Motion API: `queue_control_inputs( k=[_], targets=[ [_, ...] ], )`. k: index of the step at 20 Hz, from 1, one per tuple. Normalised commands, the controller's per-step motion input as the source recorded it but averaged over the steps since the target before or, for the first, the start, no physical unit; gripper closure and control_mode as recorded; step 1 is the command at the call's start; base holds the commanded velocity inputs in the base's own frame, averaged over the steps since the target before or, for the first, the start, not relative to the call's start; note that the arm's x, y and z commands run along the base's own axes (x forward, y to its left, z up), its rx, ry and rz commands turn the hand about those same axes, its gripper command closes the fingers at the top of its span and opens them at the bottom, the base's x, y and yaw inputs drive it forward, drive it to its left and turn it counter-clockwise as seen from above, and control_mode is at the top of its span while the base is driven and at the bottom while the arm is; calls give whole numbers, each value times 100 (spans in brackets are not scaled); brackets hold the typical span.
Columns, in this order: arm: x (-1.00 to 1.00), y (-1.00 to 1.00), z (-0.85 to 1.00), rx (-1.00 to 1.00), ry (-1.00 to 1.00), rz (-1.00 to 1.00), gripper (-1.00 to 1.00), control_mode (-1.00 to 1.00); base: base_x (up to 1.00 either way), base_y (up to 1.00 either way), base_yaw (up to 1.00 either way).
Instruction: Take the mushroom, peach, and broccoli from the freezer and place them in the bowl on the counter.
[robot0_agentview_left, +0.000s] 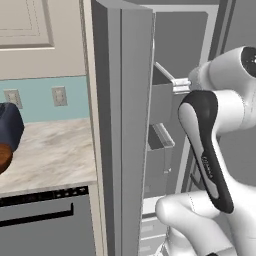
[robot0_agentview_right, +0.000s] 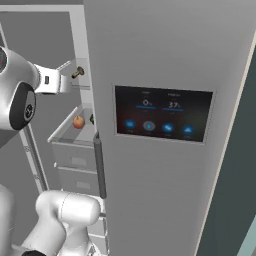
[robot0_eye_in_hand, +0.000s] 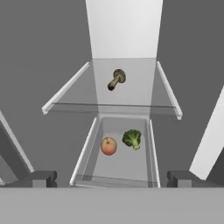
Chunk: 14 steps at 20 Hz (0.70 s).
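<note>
The freezer (robot0_eye_in_hand: 124, 26) stands open, with the bowl (robot0_agentview_left: 4, 157) well apart on the counter (robot0_agentview_left: 50, 150). On the lower shelf the peach (robot0_eye_in_hand: 108, 145) and broccoli (robot0_eye_in_hand: 132, 138) lie near each other; both likely light. The peach is smooth and may slip, so grip across its middle. The broccoli's bumpy head should grip easily. The tiny mushroom (robot0_eye_in_hand: 116, 79) lies on the upper shelf, fragile; pinch its cap gently. The tool (robot0_eye_in_hand: 112, 178) is spread fully wide, holding nothing.
</note>
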Motion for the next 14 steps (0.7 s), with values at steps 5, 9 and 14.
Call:
queue_control_inputs(
  k=[5, 9, 14],
  targets=[
    [35, 3, 19, 0, 0, 0, -100, -100, 0, 0, 0],
    [35, 18, 0, -2, 0, 0, -100, -100, 0, 0, 0],
    [30, 13, 0, -1, 0, 0, -100, -100, 0, 0, 0]
  ],
)
